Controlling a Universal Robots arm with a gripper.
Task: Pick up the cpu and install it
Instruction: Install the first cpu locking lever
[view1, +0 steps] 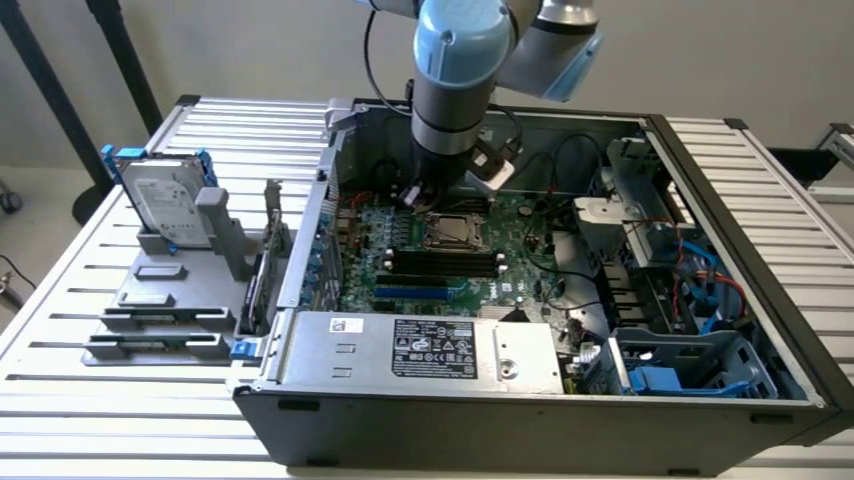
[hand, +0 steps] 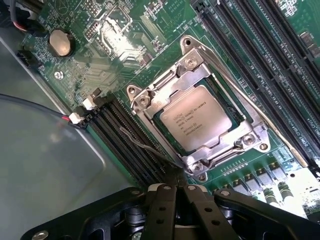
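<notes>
**Gripper poised over a seated cpu**

Gripper (hand: 175, 200) linkage is seen just above the motherboard (view1: 441, 250); its fingers are closed, and nothing is seen held. At the exterior view's left, a hard drive (view1: 163, 205) is kept upright in a grey rack (view1: 167, 290), presumably for easy grasping. Further right, the cpu (hand: 196, 117) is found lying flat inside its metal socket frame (hand: 200, 125), apparently already installed. An open computer case (view1: 534, 400) is carried on a slatted white table (view1: 80, 330) before a plain wall.
</notes>
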